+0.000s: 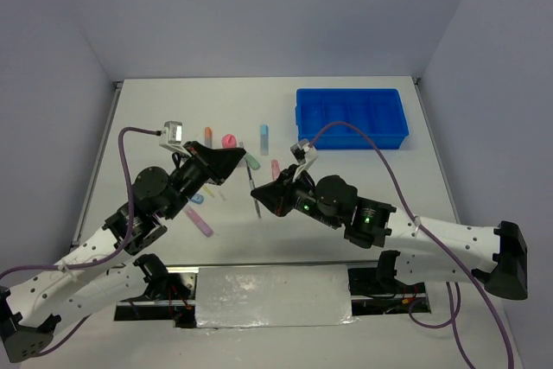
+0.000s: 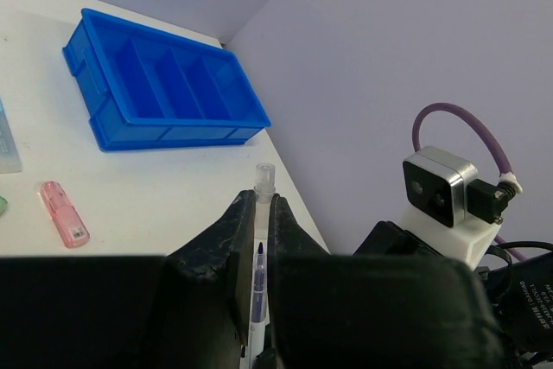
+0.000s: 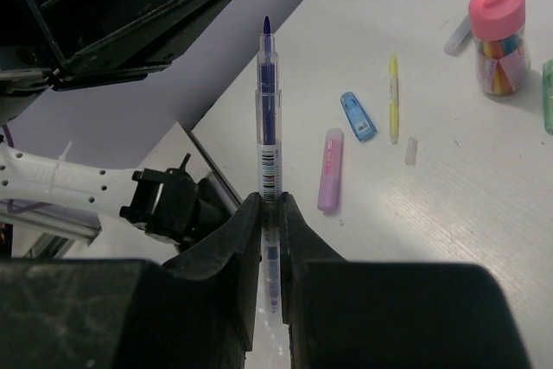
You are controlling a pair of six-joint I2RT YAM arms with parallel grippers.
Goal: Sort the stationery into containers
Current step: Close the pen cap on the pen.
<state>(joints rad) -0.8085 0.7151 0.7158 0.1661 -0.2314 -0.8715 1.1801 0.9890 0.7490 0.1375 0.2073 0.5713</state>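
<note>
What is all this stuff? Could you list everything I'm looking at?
tray: one, bright blue, divided, far right of table.
table: one, white.
highlighters: six, loose mid-table: light blue, green, pink, lilac-pink, blue, orange-capped.
stick: one, thin yellow, beside the blue highlighter.
clear bit: one, tiny, beside the stick.
tube: one, pink-capped, by the orange-capped highlighter.
pen: one, clear, blue tip, uncapped, in right gripper.
cap: one, clear, in left gripper.
arms: two, white and black, near edge: left arm, right arm.
grippers: two, black, each shut on its item.
</note>
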